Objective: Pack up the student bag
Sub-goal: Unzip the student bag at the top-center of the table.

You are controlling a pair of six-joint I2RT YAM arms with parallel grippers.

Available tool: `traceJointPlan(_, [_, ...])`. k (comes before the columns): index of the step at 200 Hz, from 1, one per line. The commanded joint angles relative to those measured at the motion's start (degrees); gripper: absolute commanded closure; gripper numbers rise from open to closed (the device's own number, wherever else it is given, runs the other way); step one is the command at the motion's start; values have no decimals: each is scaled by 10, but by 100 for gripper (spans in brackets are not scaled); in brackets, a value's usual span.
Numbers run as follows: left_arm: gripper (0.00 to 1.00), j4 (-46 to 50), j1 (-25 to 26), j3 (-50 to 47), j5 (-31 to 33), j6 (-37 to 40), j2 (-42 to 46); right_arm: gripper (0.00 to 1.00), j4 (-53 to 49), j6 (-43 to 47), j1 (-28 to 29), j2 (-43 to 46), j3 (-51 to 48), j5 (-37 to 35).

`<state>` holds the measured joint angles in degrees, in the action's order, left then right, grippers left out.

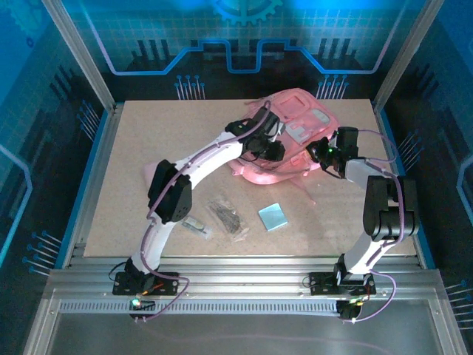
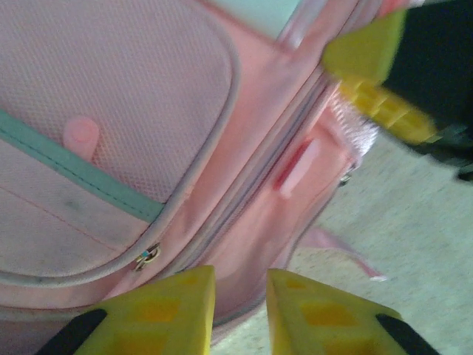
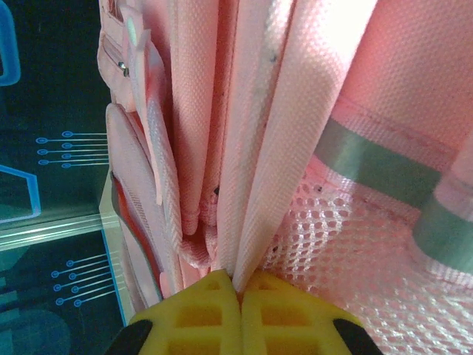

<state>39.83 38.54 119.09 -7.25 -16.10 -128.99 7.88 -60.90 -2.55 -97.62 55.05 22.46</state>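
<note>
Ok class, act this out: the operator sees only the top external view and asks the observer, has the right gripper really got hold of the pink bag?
Observer: Yes. In the right wrist view the right gripper is shut on a pink fabric fold of the student bag, beside a mesh panel.
Operator: And the other arm?
Observer: Its wrist view shows the left gripper with yellow fingers apart over the bag's lower edge, nothing visibly pinched.
Operator: What is nearest it?
Observer: A metal zip pull on the front pocket's seam, left of the fingers.
</note>
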Motion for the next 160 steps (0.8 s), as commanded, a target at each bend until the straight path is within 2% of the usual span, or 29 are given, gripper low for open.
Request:
traceJointPlan(1, [76,82,-3,29,15,76,-42,100,45,-5,7,24,-2,25])
traceJointPlan(58, [75,135,-3,41,65,129,-88,100,42,-1,7,24,1,22])
traceJointPlan(92, [57,146,-3,14,144,150,-92,100,36,2,7,21,3,21])
traceJointPlan(112, [53,142,-2,-7,187,174,-93,100,35,3,5,21,4,19])
traceJointPlan(146, [62,155,-3,-13,159,181,-110,100,30,5,5,22,5,14])
traceJointPlan(160, [81,156,-3,-17,155,178,-115,100,29,5,6,23,4,12])
